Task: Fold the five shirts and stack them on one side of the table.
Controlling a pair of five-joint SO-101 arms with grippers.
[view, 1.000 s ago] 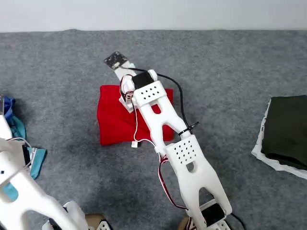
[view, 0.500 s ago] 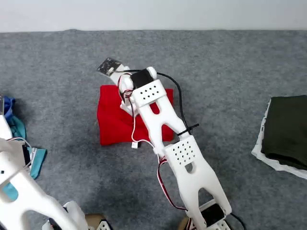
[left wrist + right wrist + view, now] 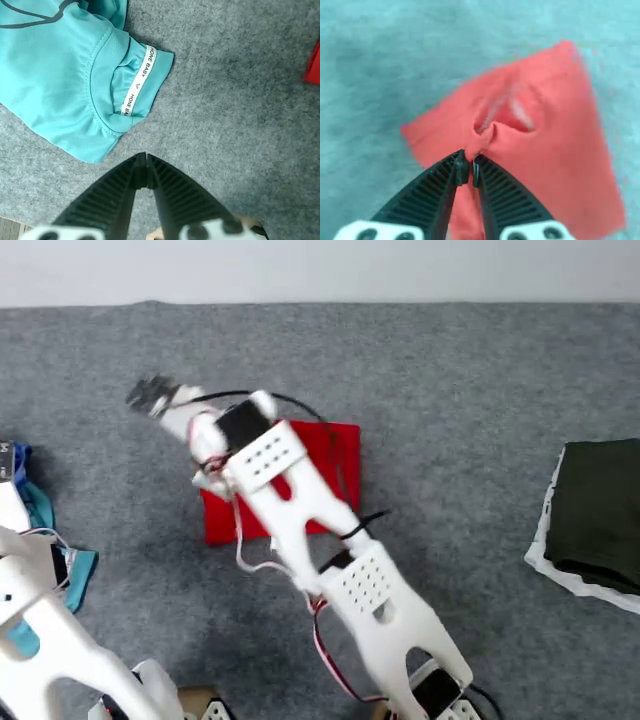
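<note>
A red shirt (image 3: 325, 455) lies folded on the grey mat near the middle of the table. My right gripper (image 3: 467, 161) is shut on a pinched ridge of the red shirt (image 3: 535, 150); seen from above, it sits at the shirt's left edge (image 3: 207, 468) under the white arm. My left gripper (image 3: 146, 161) is shut with nothing in it, hovering over the bare mat just beside a teal shirt (image 3: 65, 80). From above, that teal shirt (image 3: 78, 570) lies crumpled at the left edge, partly behind the left arm (image 3: 35, 640).
A dark green folded shirt (image 3: 598, 510) rests on a white one (image 3: 550, 565) at the right edge. Some blue cloth (image 3: 20, 455) sits at the far left. Open grey mat (image 3: 470, 390) lies between the red shirt and the right stack.
The right arm has swung to the left while holding the red shirt. The shirt's outline looks about the same. The left arm has kept still.
</note>
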